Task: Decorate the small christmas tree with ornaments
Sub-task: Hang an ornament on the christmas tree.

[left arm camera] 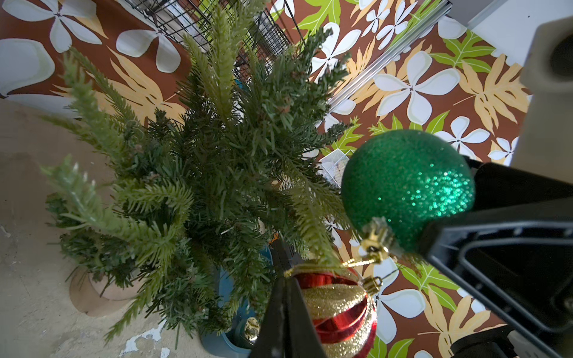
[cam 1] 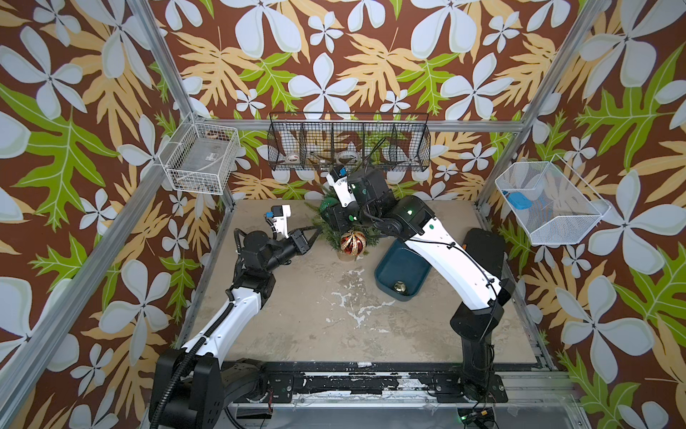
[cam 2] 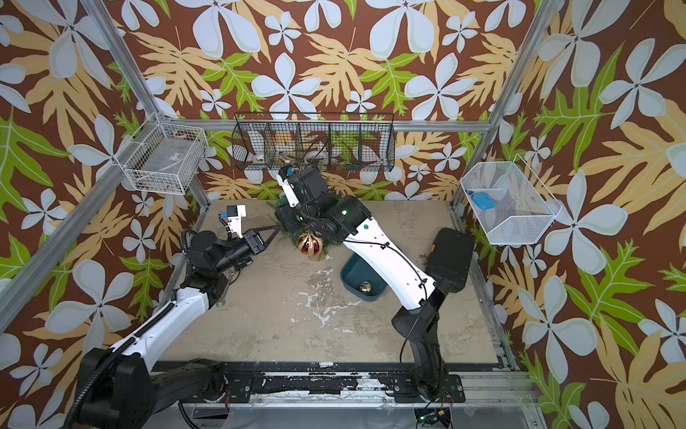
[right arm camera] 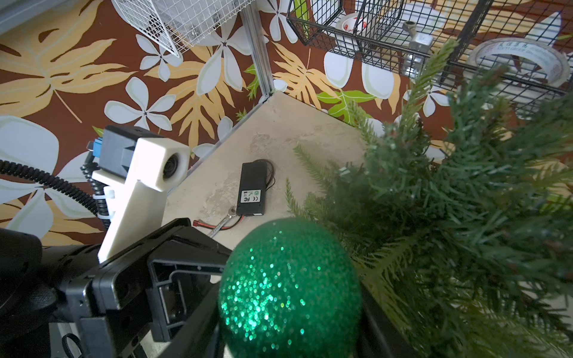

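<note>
The small christmas tree [cam 1: 323, 224] [cam 2: 293, 237] [left arm camera: 217, 155] [right arm camera: 465, 201] stands at the back middle of the table. A red ornament with gold stripes [cam 1: 353, 243] [cam 2: 311, 243] [left arm camera: 341, 310] hangs on its front. My right gripper [cam 1: 333, 212] [right arm camera: 291, 310] is shut on the green glittery ornament [cam 1: 328, 205] [left arm camera: 406, 186] [right arm camera: 291, 288], right against the tree's left side. My left gripper [cam 1: 317, 232] [cam 2: 276, 227] [left arm camera: 286, 279] is shut, its tip at the tree's left edge just below that ornament. A gold cord runs from the green ornament's cap toward that tip; whether it is pinched I cannot tell. The gold ornament [cam 1: 399, 286] [cam 2: 366, 286] [left arm camera: 251, 328] lies in the blue tray [cam 1: 382, 275] [cam 2: 350, 271].
A black case [cam 1: 486, 252] [cam 2: 451, 256] sits at the table's right edge behind the right arm. A small black battery box with wires [right arm camera: 252, 189] lies on the table left of the tree. Wire baskets [cam 1: 349, 145] [cam 1: 200, 156] [cam 1: 549, 204] hang on the walls.
</note>
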You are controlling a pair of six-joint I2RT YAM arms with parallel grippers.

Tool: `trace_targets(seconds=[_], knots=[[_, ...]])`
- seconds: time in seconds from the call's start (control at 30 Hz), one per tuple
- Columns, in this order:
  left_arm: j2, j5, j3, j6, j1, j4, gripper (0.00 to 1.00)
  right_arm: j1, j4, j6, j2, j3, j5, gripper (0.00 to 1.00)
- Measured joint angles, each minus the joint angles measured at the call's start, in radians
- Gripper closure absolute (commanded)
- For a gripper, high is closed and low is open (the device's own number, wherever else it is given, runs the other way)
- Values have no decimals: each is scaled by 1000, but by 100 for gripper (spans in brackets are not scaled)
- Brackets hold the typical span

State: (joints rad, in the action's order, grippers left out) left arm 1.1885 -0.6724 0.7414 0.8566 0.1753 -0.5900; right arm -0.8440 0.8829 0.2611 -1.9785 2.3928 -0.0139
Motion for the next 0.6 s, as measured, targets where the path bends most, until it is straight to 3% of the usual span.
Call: trace_targets(seconds=[0.6], knots=[[-42,16,-16,6,0,-19,100,2,-11,-2,4,-17,14,44]])
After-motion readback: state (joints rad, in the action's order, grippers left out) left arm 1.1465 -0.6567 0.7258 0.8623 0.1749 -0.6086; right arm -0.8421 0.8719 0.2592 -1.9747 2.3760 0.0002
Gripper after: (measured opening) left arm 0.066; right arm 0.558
